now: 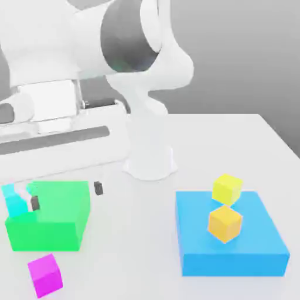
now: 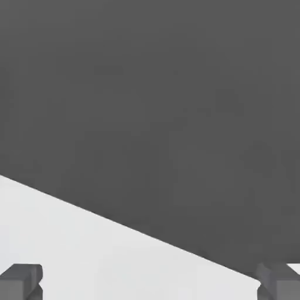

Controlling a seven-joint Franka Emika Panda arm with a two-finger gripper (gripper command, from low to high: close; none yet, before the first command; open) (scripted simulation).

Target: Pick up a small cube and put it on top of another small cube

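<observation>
Several small cubes lie on the white table (image 1: 140, 234). A yellow cube (image 1: 227, 188) sits at the far edge of a flat blue slab (image 1: 246, 246), and an orange cube (image 1: 224, 222) rests on the slab's top. A magenta cube (image 1: 45, 274) lies near the front at the exterior view's left. A cyan cube (image 1: 13, 199) sits on the left edge of a large green block (image 1: 50, 225). My gripper (image 1: 67, 195) hangs open around the green block's far top edge, its dark fingertips (image 1: 98, 187) wide apart with nothing between them. In the hand view the gripper (image 2: 149, 284) shows both tips over bare table (image 2: 88, 252).
The arm's white base (image 1: 149, 158) stands at the table's middle back, and its bulky links fill the upper part of the exterior view's left. The table's right edge runs well to the right of the blue slab.
</observation>
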